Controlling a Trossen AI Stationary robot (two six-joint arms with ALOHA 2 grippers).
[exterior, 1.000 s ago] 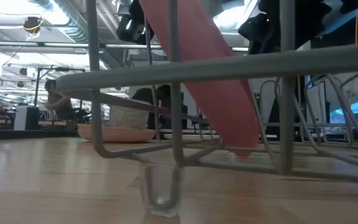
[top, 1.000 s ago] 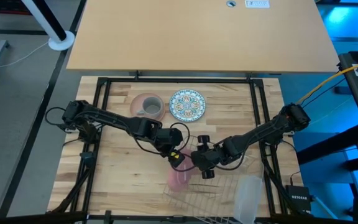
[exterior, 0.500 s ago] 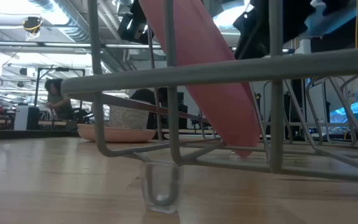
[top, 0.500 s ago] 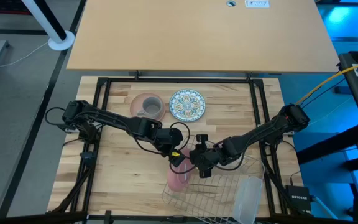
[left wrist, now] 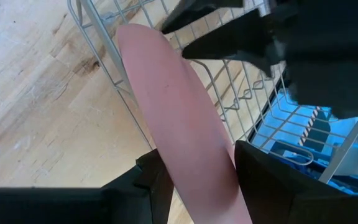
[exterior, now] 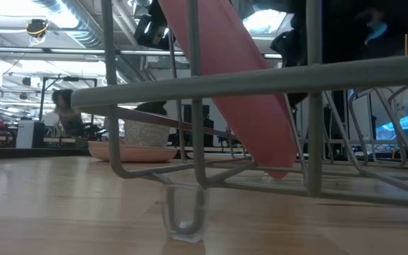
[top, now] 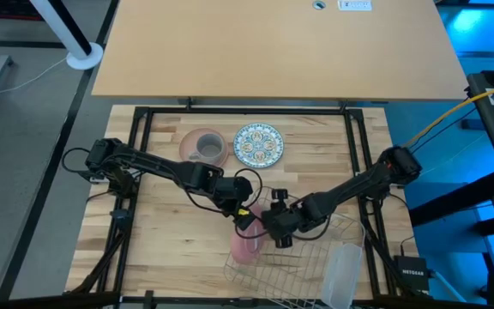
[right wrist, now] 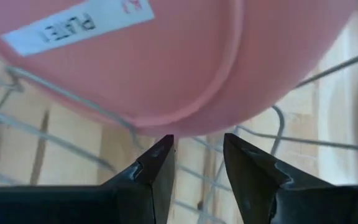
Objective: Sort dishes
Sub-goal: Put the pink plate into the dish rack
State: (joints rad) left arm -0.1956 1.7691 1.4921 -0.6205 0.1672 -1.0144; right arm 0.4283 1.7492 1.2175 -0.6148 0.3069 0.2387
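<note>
A salmon-pink plate point(top: 245, 246) stands tilted on edge in the wire rack point(top: 303, 257); it also shows in the low view point(exterior: 239, 85). My left gripper point(top: 243, 221) is shut on it. My right gripper point(top: 274, 230) is open, and its fingertips point(right wrist: 197, 143) stand just off the plate's underside rim point(right wrist: 185, 118), which bears a white label. A small grey mug point(top: 206, 148) sits on a second pink plate point(top: 189, 137) at the far side. The patterned plate point(top: 257, 144) lies flat beside them. My left gripper pinches the pink plate's upper rim point(left wrist: 194, 168) between its two fingers, one finger on each face. The fingers slant down at it from above. The plate leans tilted, its lower edge point(exterior: 278, 170) down among the rack's wires.
A translucent plastic tray point(top: 343, 270) lies at the rack's right near end. A black frame point(top: 140, 163) borders the wooden table. Bare wood lies to the left of the rack point(top: 161, 240). A person point(exterior: 66, 113) shows far off in the room.
My right gripper has moved a little toward the table's left and near edges, closer to the pink plate. In the low view the rack's wires have shifted slightly. My left gripper keeps its hold on the tilted plate.
</note>
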